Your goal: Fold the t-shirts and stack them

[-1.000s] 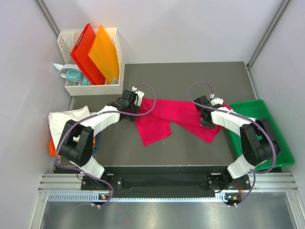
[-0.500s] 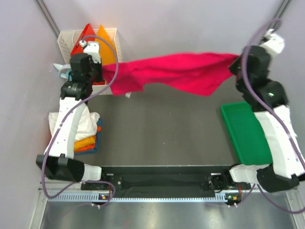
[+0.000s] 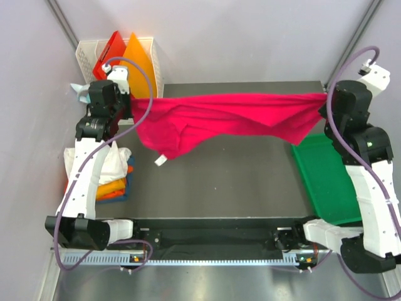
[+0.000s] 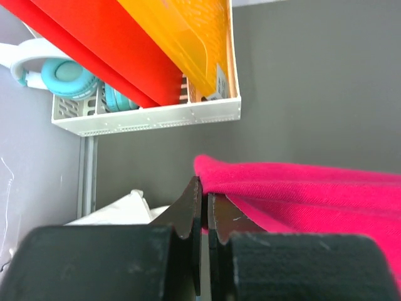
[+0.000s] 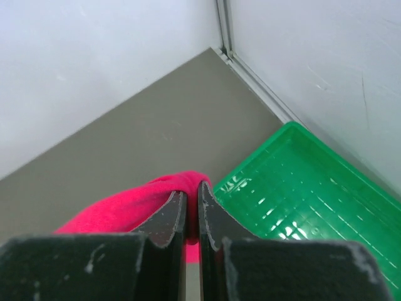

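The crimson-pink t-shirt point(image 3: 225, 119) hangs stretched in the air between both arms, sagging at the left with a white tag dangling. My left gripper point(image 3: 133, 103) is shut on its left end, which shows as pink cloth point(image 4: 301, 194) in the left wrist view at my closed gripper point(image 4: 205, 191). My right gripper point(image 3: 324, 100) is shut on its right end point(image 5: 135, 207), pinched at the tip point(image 5: 191, 191). A white t-shirt point(image 3: 103, 160) lies on folded orange point(image 3: 106, 188) and blue ones at the left edge.
A white basket point(image 3: 119, 116) at the back left holds red point(image 3: 108, 53) and orange point(image 3: 136, 59) plastic boards and teal headphones point(image 4: 62, 78). A green tray point(image 3: 329, 188) sits at the right, also in the right wrist view point(image 5: 313, 188). Grey walls enclose the table.
Both arms rose from the table holding the crimson-pink t-shirt and spread it wide; since half a second ago it has come lower and nearer, pulled straighter.
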`<action>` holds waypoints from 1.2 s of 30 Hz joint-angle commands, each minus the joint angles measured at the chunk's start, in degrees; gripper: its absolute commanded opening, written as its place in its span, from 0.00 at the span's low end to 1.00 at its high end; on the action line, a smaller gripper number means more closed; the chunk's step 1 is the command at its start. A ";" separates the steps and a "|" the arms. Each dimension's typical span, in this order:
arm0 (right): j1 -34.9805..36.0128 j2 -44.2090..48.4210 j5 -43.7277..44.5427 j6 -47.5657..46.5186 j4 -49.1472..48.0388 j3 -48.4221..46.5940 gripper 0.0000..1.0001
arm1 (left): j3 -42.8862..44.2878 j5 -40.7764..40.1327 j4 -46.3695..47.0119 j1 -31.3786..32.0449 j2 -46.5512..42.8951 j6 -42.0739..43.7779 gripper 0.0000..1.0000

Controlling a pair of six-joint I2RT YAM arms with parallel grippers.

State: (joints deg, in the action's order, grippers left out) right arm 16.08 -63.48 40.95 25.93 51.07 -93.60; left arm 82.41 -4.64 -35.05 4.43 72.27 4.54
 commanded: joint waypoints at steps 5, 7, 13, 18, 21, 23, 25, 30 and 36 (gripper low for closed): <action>-7.45 8.63 -2.53 5.00 -1.94 15.89 0.00 | -5.14 -0.63 1.82 -10.38 1.03 -1.81 0.00; -11.23 10.39 -3.68 4.83 -2.20 20.46 0.00 | -6.12 1.90 2.00 -13.46 1.64 -1.64 0.00; -15.46 13.82 -9.30 2.72 -5.54 28.29 0.00 | -9.10 8.49 2.44 -20.86 0.87 0.82 0.00; -15.46 13.83 -12.56 3.16 -7.47 30.32 0.00 | -11.13 13.95 2.35 -20.77 -0.73 0.48 0.00; -15.37 11.55 -14.22 2.72 -8.70 30.06 0.00 | -10.87 16.41 2.09 -20.51 0.59 -0.05 0.00; -15.37 8.74 -15.37 2.72 -9.49 29.79 0.00 | -10.87 16.95 1.91 -19.81 1.99 -0.31 0.00; -15.37 6.20 -16.07 2.28 -12.65 30.84 0.05 | -11.31 16.60 2.79 -18.41 3.31 -0.58 0.00; -15.11 -1.55 -18.18 0.44 -14.77 27.96 0.82 | -12.10 14.84 5.86 -15.50 4.98 -0.84 0.64; -14.06 -0.24 -18.01 -1.06 -16.27 25.14 1.00 | -8.50 15.19 5.60 -15.50 5.95 -1.72 0.98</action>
State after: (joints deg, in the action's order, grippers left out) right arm 1.74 -66.57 21.41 26.76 38.52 -63.11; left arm 70.59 11.46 -32.99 -11.20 78.41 3.14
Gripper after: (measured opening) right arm 0.991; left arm 0.943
